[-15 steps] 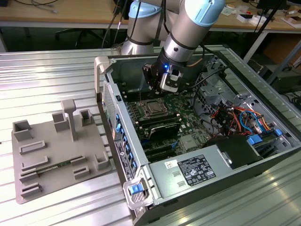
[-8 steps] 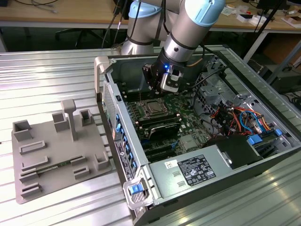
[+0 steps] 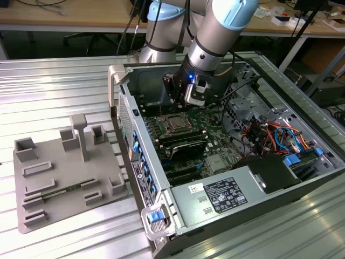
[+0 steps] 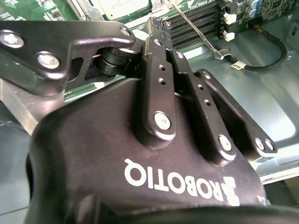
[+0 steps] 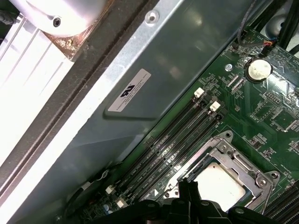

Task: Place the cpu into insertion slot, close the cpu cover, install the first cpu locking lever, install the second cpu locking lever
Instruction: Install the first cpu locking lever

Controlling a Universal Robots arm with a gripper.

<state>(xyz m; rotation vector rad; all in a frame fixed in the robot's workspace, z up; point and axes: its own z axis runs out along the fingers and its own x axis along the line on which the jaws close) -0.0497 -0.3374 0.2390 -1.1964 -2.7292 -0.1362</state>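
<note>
Currently the gripper (image 3: 183,102) is hanging inside the open computer case (image 3: 126,124), which is lying on the ribbed metal tabletop (image 3: 54,97). In the exterior view it is hovering at about one o'clock from the insertion slot (image 3: 166,125), close above the green circuit board (image 3: 215,127). Its fingertips (image 5: 187,189) are sitting drawn together, and nothing is showing clamped between them. The cpu (image 5: 217,184) is sitting in the slot, with its pale metal top showing through the window of the cpu cover (image 5: 236,163), which is lying flat around it. In the second wrist view a thin silver rod (image 4: 194,25) is slanting just beside the gripper's tip and crossing over the long black memory slots (image 4: 205,16). In the exterior view a grey fixture plate (image 3: 64,178) is resting on the tabletop at about nine o'clock from the case, well apart from the gripper.
</note>
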